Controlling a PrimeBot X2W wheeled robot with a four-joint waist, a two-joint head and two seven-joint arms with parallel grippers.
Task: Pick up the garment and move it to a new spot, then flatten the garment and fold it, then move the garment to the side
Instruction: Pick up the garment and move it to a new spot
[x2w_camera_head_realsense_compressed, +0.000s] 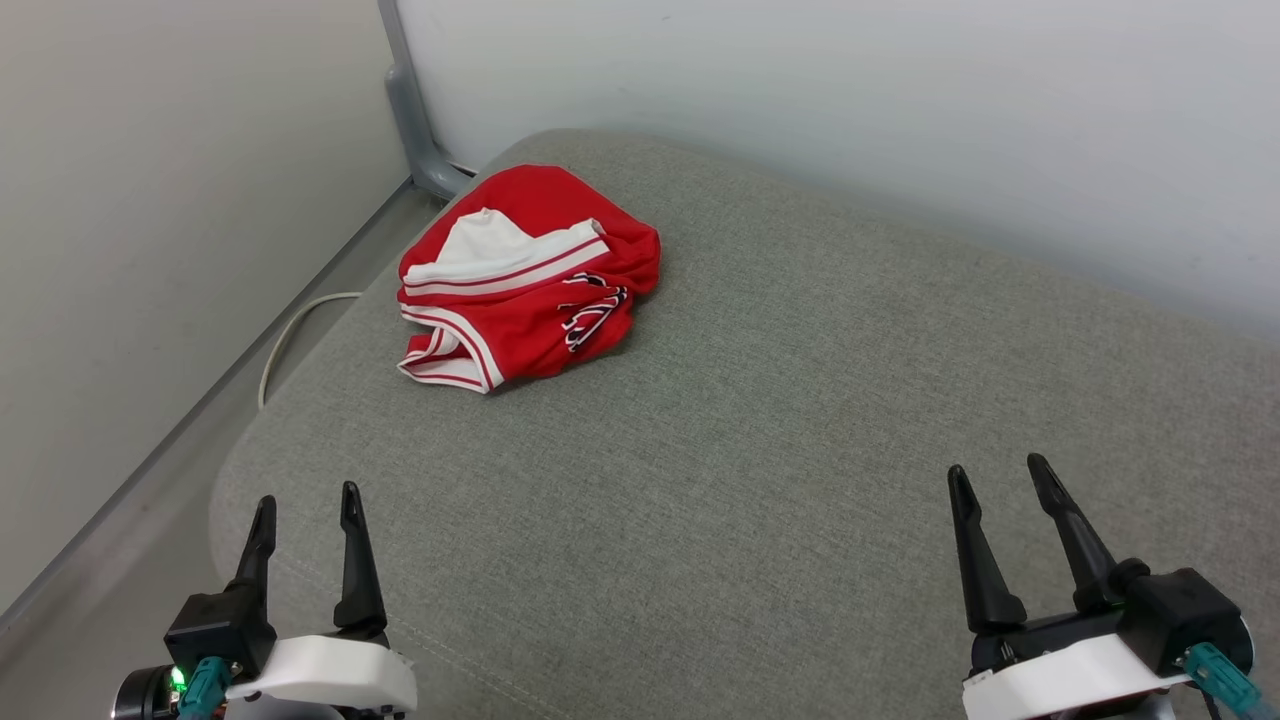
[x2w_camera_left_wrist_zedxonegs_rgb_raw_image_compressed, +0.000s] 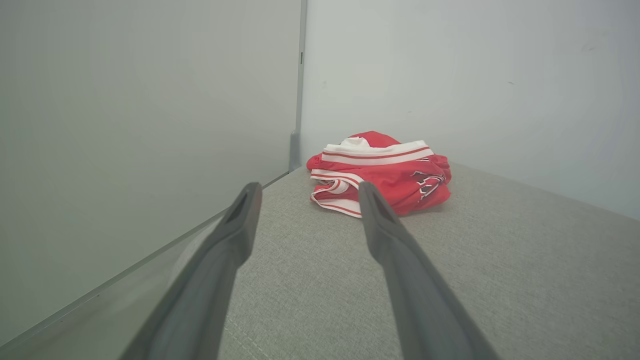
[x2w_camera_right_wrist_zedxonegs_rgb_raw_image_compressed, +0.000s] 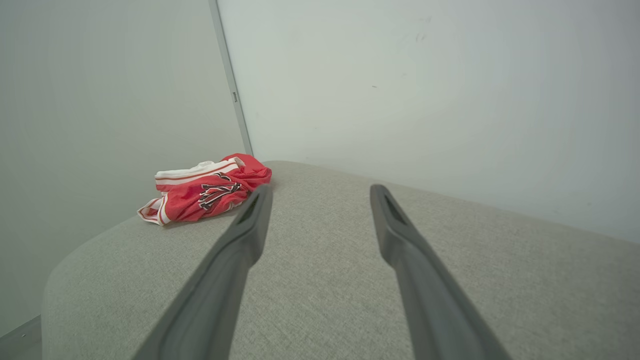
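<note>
Garment (x2w_camera_head_realsense_compressed: 530, 275) seen crumpled near a far corner of the grey cushion (x2w_camera_head_realsense_compressed: 760, 450).
Left gripper (x2w_camera_head_realsense_compressed: 307, 494) and right gripper (x2w_camera_head_realsense_compressed: 997, 464) are held open, well clear of it; lettering seemingly creased.

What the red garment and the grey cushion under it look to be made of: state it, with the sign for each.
The garment: thin, soft cloth, probably a synthetic sports knit, since it slumps in loose crumpled folds and has flat striped trim bands. The cushion: matte woven upholstery fabric, grey and flecked. Its weave grain shows, and a stitched seam runs near the front edge.
</note>
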